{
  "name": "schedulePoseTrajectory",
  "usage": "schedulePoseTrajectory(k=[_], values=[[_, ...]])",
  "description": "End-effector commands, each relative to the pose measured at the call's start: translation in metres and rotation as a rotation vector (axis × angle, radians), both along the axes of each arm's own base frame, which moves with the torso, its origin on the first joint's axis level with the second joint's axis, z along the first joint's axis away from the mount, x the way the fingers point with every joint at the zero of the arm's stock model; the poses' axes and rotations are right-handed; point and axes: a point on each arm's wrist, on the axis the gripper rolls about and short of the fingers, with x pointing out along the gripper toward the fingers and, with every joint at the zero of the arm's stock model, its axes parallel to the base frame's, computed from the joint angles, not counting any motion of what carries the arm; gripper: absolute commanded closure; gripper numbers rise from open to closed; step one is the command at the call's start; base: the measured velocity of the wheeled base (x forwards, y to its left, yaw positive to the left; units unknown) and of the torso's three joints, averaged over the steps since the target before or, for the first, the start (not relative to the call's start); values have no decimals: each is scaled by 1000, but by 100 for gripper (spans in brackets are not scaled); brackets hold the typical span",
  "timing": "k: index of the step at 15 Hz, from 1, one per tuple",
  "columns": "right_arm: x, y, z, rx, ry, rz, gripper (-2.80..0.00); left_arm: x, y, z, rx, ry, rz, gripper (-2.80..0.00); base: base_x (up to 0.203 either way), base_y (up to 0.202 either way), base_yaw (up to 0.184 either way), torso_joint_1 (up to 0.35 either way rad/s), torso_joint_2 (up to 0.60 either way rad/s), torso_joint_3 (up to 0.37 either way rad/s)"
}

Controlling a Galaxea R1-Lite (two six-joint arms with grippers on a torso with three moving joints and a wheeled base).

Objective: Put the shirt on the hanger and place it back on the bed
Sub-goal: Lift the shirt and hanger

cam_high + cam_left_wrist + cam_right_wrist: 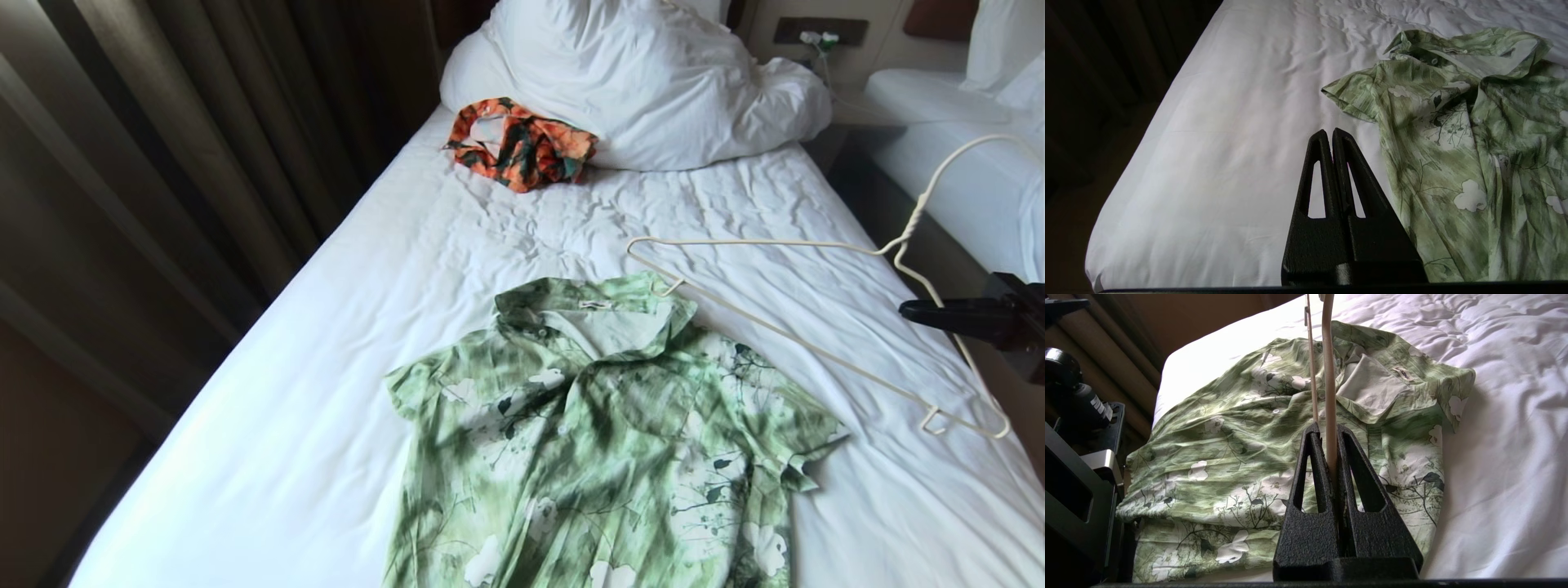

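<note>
R tool point(1329, 430) clamping hanger point(1329, 375) over shirt point(1241, 457)

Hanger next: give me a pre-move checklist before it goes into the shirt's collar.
1. Right pincer shut on the hanger: ok.
2. Hanger lifted, one end near the collar: ok.
3. Shirt lies flat, front up, on the bed: ok.
4. Collar open enough for the hanger's end: cannot tell.
5. Left pincer shut, holds nothing, beside the shirt's sleeve: not ok for holding the collar.
6. Orange garment lies apart by the pillow: ok.

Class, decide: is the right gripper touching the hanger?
Touching. The right wrist view shows the right gripper shut on the hanger, its wire clamped between the fingers.
</note>
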Motion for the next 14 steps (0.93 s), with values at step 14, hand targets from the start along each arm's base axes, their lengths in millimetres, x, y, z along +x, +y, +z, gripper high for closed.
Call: schedulePoseTrajectory(k=[14], values=[[-5, 1, 8, -7, -31, 3, 0, 109, -16, 71, -48, 350, -387, 0, 0, 0, 0, 0, 0, 0]])
